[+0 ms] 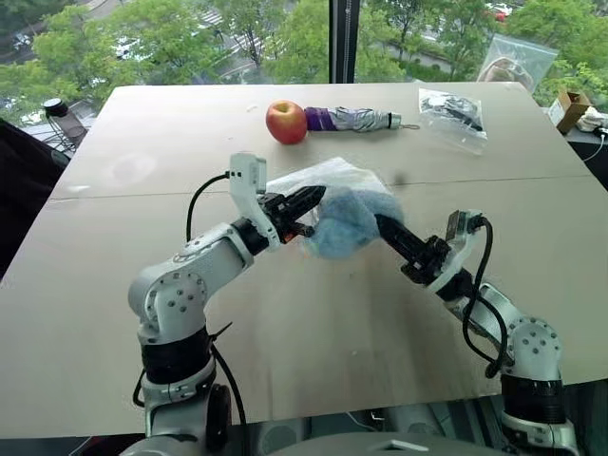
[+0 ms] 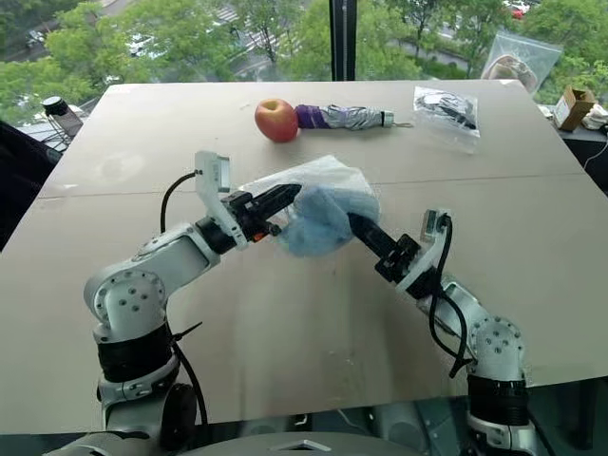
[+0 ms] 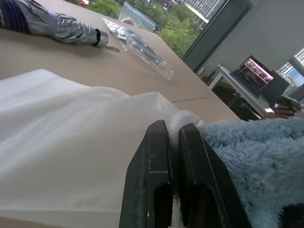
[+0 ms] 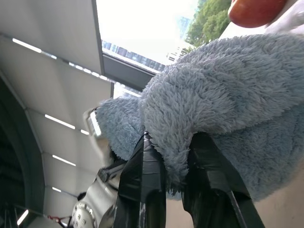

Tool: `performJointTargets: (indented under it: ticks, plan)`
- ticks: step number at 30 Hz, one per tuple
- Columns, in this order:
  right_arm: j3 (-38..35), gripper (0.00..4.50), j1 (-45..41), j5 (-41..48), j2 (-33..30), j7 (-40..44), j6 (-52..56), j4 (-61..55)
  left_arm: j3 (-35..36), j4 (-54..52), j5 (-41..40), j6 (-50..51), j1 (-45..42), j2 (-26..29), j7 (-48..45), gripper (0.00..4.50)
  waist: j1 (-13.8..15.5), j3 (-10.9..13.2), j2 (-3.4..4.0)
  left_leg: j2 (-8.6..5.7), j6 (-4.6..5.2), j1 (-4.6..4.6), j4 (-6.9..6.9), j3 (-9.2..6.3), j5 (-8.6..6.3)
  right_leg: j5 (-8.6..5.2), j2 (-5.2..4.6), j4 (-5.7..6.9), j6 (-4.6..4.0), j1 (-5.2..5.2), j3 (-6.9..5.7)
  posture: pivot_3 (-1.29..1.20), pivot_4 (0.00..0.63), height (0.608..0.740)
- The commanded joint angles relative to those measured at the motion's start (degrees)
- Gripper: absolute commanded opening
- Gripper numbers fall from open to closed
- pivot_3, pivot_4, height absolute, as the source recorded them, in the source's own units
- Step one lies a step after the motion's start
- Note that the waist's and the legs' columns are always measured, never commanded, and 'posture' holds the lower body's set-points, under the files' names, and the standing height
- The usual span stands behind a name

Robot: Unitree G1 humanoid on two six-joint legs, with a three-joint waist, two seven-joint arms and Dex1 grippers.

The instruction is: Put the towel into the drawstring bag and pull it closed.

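Over the middle of the table, the white semi-sheer drawstring bag [image 1: 332, 179] hangs from my left gripper [image 1: 309, 201]. Its black fingers [image 3: 152, 156] are shut on a fold of the bag's fabric [image 3: 71, 142]. The light-blue fluffy towel [image 1: 344, 226] is bunched against the bag's near side, partly under the white cloth. My right gripper [image 1: 380, 223] reaches up to it from the right. In the right wrist view a tuft of the towel [image 4: 228, 95] is pinched between that gripper's shut fingers [image 4: 142, 166]. Whether the towel is inside the bag's mouth I cannot tell.
A red apple [image 1: 286, 122] and a purple-and-grey folding umbrella [image 1: 356, 119] lie at the back of the table [image 1: 142, 285]. A clear plastic bag with dark contents [image 1: 451, 112] lies at the back right. Another clear bag [image 1: 516, 62] and a small box [image 1: 571, 107] stand beyond the far right corner.
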Motion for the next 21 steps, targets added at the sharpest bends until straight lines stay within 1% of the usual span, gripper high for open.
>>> performJointTargets:
  ticks: [1, 3, 7, 10, 12, 15, 19, 21]
  plan:
    - [-0.32, 0.01, -1.74, 0.80, 0.08, -1.51, -0.15, 0.32, -0.80, -4.26, -2.92, -0.58, 0.26, -0.11, 0.72, 0.00, 0.05, 0.00, 0.01, 0.00, 0.00, -0.01, 0.00, 0.01, 0.00, 0.00, -0.01, -0.01, 0.00, 0.00, 0.00, 0.00, 0.150, 0.740]
    - [2.34, 0.01, -1.43, -1.83, -0.91, 0.75, 1.67, -0.85, -0.87, -4.69, -3.90, -0.70, 0.21, -0.73, 2.18, 0.00, 0.05, 0.00, 0.01, -0.01, 0.00, -0.03, 0.00, 0.01, 0.00, 0.00, -0.04, -0.05, 0.00, 0.00, -0.01, 0.00, 0.150, 0.740]
    - [9.87, 0.01, 0.00, -9.45, -5.92, 7.99, 5.50, -3.96, -0.42, -4.68, -5.89, -1.05, -0.51, -2.15, 5.70, 0.00, 0.00, 0.00, 0.01, -0.02, 0.00, -0.05, 0.00, 0.00, 0.00, 0.00, -0.04, -0.09, 0.01, 0.00, -0.02, 0.00, 0.150, 0.740]
    - [11.20, 0.01, -2.04, -13.40, -5.97, 8.51, 4.65, -1.95, -1.04, -4.57, -7.31, -1.10, -0.56, -2.49, 6.72, 0.00, -0.04, 0.00, 0.01, -0.03, 0.00, -0.03, 0.00, 0.00, 0.00, 0.00, 0.01, -0.09, 0.01, 0.00, -0.03, 0.00, 0.150, 0.740]
    - [10.48, 0.01, -4.05, -15.44, -4.06, 7.28, 2.88, 0.10, -1.64, -4.76, -8.79, -0.96, -0.20, -2.73, 7.12, 0.00, -0.08, 0.01, 0.01, -0.03, 0.00, -0.01, 0.01, 0.00, 0.00, 0.00, 0.05, -0.08, 0.01, 0.00, -0.04, 0.00, 0.150, 0.740]
    - [8.10, 0.01, -6.94, -15.22, 0.04, 4.35, 1.25, 2.25, -2.55, -5.07, -10.08, -0.94, 0.17, -2.29, 7.28, 0.00, -0.05, 0.01, 0.01, -0.03, 0.00, 0.01, 0.03, -0.01, 0.00, 0.02, 0.08, -0.07, 0.02, 0.01, -0.08, 0.00, 0.150, 0.740]
    - [4.29, 0.01, -10.65, -12.68, 5.66, 1.09, -0.92, 3.61, -3.06, -5.82, -12.28, -0.89, 0.91, -1.60, 8.04, 0.00, -0.05, 0.01, 0.01, -0.02, 0.00, -0.02, 0.02, -0.02, 0.00, 0.03, 0.09, -0.06, 0.02, 0.00, -0.07, 0.00, 0.150, 0.740]
    - [1.06, 0.01, -12.47, -9.06, 8.92, -1.27, -2.40, 4.93, -3.33, -6.06, -13.17, -0.98, 1.16, -1.20, 8.47, 0.00, -0.03, 0.01, 0.01, -0.02, 0.00, -0.04, 0.01, -0.02, 0.00, 0.03, 0.07, -0.07, 0.02, 0.00, -0.06, 0.00, 0.150, 0.740]
